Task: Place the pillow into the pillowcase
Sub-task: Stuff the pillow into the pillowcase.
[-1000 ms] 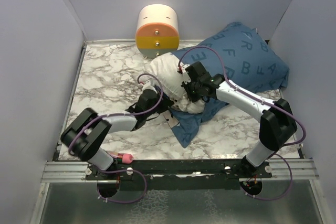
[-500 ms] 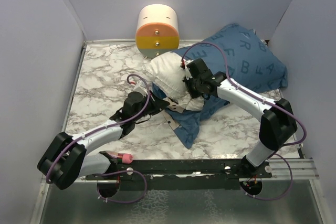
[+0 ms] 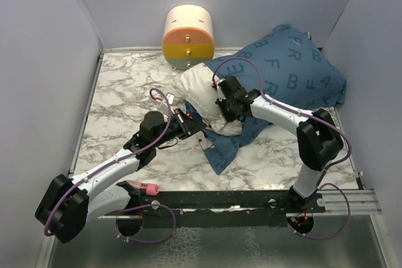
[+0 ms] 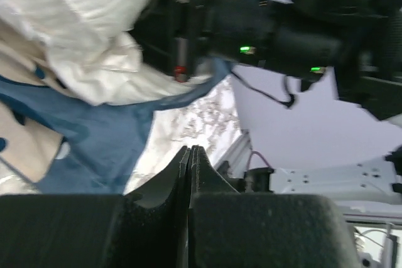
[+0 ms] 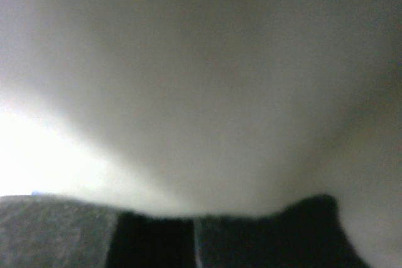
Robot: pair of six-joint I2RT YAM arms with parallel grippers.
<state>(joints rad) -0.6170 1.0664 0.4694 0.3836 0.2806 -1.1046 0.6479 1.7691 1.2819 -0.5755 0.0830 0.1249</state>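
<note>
**Op:** Top view, what's around?
**Spotter:** Your pillow (image 3: 200, 89) is mid-table, white end out, rest inside the pillowcase (image 3: 295, 73), which bulges back-right. The cream-and-orange cylinder (image 3: 188, 36) stands just behind the white end. Your right gripper (image 3: 221, 106) sits on the pillow; left gripper (image 3: 198, 130) is beside the case's loose flap.
**Op:** L wrist?
**Spotter:** Left fingers (image 4: 169, 183) pressed together, nothing btwn. R arm blocks part of the pillow.
**Op:** R wrist?
**Spotter:** Only white fabric, close & blurred. Fingers (image 5: 251, 243) closed against it; can't tell if cloth's nipped.
</note>
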